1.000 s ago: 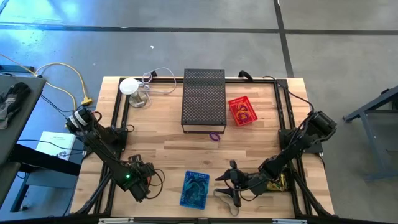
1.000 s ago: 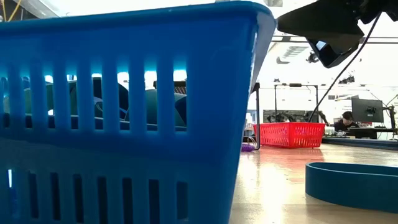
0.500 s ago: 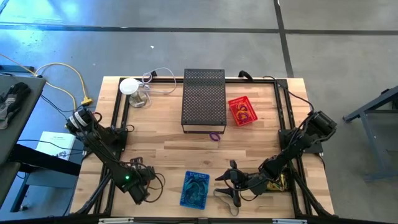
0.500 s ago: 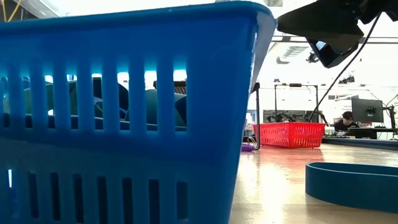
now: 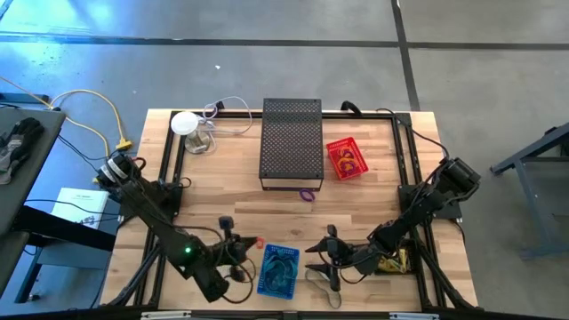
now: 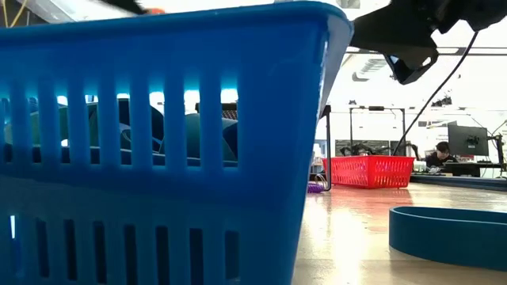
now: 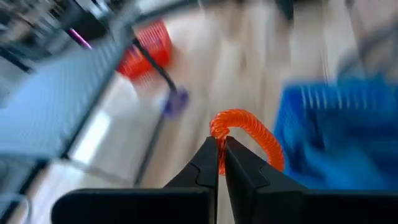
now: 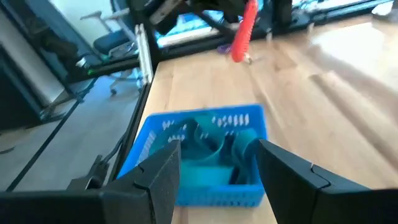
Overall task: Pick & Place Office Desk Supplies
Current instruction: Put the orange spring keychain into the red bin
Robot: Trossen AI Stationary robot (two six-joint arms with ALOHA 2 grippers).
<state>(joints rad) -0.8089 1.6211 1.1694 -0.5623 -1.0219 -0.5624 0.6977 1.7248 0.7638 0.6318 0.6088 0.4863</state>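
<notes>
My left gripper (image 5: 249, 243) stands just left of the blue basket (image 5: 281, 268), shut on an orange coiled rubber band (image 7: 249, 127). The right wrist view shows that band (image 8: 244, 30) hanging beyond the basket (image 8: 199, 155). The basket holds blue-green items. My right gripper (image 5: 318, 260) stands open at the basket's right side, its fingers apart and touching nothing. A purple loop (image 5: 306, 195) lies on the table in front of the black mesh box (image 5: 292, 142). A red basket (image 5: 347, 158) holds yellow-and-red packets. My left gripper pinches one end of the orange band's coil (image 7: 217, 132) between its two fingertips. The rest of the loop arches out past the fingers. The fingers point toward the table's right side. The band is lifted clear of the table.
A white round object with a thin cable (image 5: 185, 123) sits at the far left. A dark loop (image 5: 324, 286) lies near the table's front edge under my right gripper, and a blue-green band (image 6: 451, 233) shows low in the low view. A person sits in the room behind.
My left gripper has gone toward the table's right edge, up to the blue basket's left side. The orange band now shows at its fingertips, lifted clear of the table.
</notes>
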